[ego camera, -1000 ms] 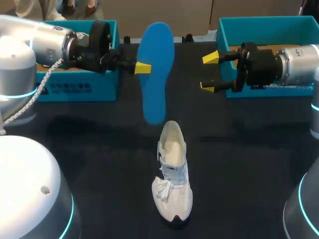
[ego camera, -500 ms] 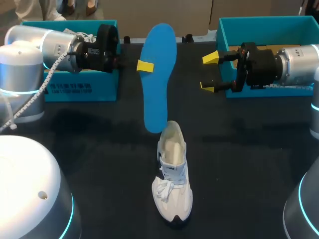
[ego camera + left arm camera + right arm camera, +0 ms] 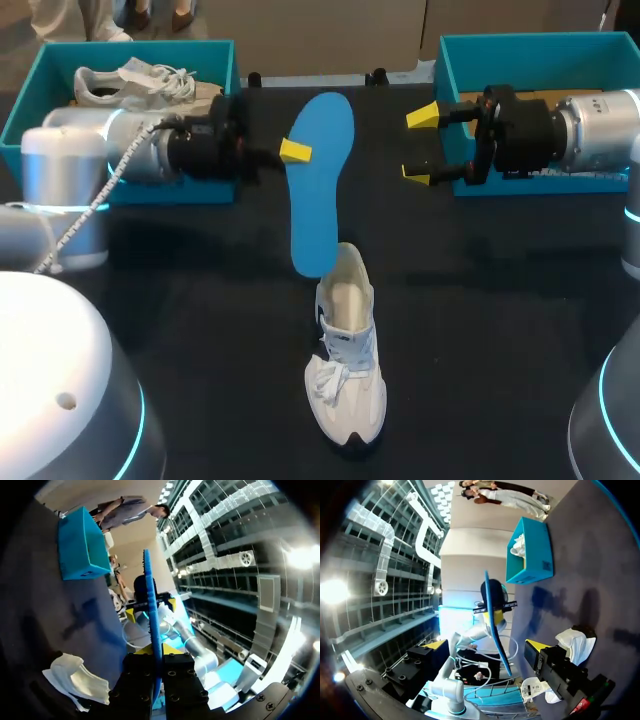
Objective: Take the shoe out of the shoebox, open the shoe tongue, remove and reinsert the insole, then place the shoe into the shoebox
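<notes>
A white shoe (image 3: 345, 350) stands on the dark table, toe toward the near edge. In the head view my left gripper (image 3: 295, 151) is shut on the edge of a blue insole (image 3: 322, 180), which hangs upright with its lower end at the shoe's heel opening. The left wrist view has the insole (image 3: 152, 615) edge-on between the left gripper (image 3: 155, 652) fingers, with the shoe (image 3: 75, 677) below and beside it. My right gripper (image 3: 420, 145) stands open to the right of the insole, holding nothing. From the right wrist, the insole (image 3: 495, 625) and the shoe (image 3: 575, 640) lie ahead of the right gripper (image 3: 482, 646).
A teal shoebox (image 3: 130, 175) at the back left holds another white shoe (image 3: 130, 80). A second teal box (image 3: 540, 60) stands at the back right behind my right arm. The same left box (image 3: 530, 555) shows in the right wrist view.
My left arm has come down and toward the near side, lowering the insole until its lower end meets the shoe's heel. The right arm has not moved.
</notes>
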Controlling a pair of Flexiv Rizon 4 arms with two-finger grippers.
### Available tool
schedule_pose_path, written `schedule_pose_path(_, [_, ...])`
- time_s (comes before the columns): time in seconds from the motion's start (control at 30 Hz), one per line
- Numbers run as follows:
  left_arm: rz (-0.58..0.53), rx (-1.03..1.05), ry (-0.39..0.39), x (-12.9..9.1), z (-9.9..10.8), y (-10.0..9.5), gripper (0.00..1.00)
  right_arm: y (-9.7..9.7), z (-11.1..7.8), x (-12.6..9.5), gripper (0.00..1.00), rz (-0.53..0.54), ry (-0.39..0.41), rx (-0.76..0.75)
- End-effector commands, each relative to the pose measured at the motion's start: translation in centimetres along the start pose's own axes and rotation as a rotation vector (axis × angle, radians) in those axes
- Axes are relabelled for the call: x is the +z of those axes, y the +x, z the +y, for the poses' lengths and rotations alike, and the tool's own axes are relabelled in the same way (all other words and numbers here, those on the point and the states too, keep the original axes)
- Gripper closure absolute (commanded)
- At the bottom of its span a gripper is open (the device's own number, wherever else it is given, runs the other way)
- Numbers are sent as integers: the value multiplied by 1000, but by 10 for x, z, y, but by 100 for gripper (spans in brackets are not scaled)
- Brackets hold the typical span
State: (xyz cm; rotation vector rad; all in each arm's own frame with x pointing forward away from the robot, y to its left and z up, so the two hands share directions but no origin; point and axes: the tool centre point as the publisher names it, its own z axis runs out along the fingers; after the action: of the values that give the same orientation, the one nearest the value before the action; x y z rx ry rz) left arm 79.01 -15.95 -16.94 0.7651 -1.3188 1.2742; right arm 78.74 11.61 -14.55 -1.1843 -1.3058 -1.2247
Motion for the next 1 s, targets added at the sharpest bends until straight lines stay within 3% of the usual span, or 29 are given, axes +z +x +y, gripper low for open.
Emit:
schedule_pose_path(0.03, [136,-396,125,2,4,-10,100,0,-1,0,0,-3,-1,1])
schedule_pose_path(0.3, [87,-434,179,3,7,-13,100,0,-1,0,0,-3,-1,1])
schedule_pose_path(1.0, [-11,-392,250,6,1,-14,100,39,8,-1,0,-661,139,42])
